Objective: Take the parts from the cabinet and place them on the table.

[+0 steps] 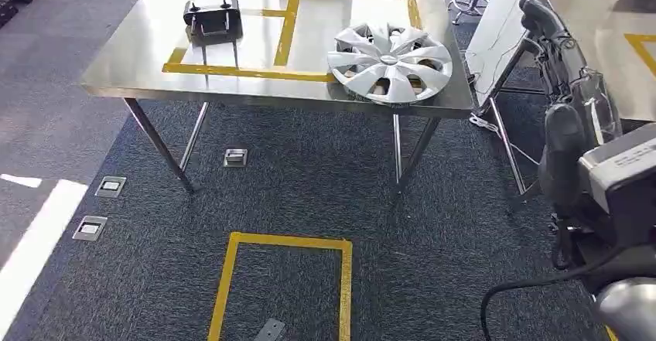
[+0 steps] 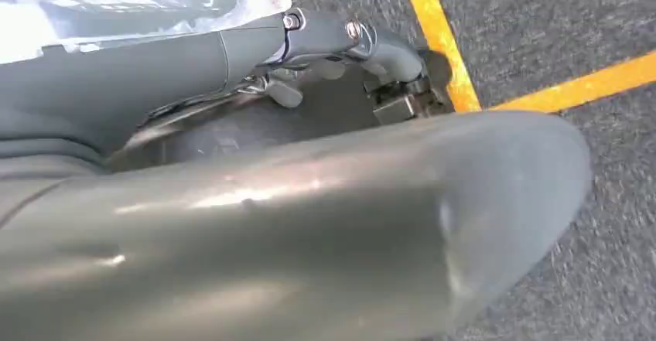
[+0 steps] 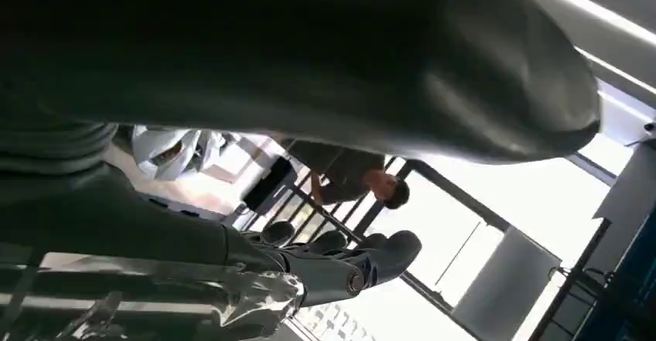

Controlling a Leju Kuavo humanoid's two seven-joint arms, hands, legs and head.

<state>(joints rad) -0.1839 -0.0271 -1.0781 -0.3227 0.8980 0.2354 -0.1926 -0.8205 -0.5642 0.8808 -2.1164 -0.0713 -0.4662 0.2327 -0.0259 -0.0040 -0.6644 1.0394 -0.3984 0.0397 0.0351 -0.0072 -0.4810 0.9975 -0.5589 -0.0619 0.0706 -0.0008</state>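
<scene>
A dark wrapped part (image 1: pixel 576 117) is held upright in the right robot hand (image 1: pixel 568 148), at the robot's right. The table (image 1: pixel 139 74) lies ahead and to the left. The left robot hand's (image 2: pixel 348 39) grip cannot be told.

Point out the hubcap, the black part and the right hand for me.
hubcap (image 1: pixel 390 62), head view, on its centre hub.
black part (image 1: pixel 212 18), head view, on its top face.
right hand (image 1: pixel 548 18), head view, on the raised dark fingers.

A silver spoked plastic wheel cover (image 1: pixel 391 62) and black moulded part (image 1: pixel 212 18) lie on a shiny steel table (image 1: pixel 131 63) striped with yellow tape (image 1: pixel 283 38); speckled dark grey carpet (image 1: pixel 309 186) fills the lower frame.
</scene>
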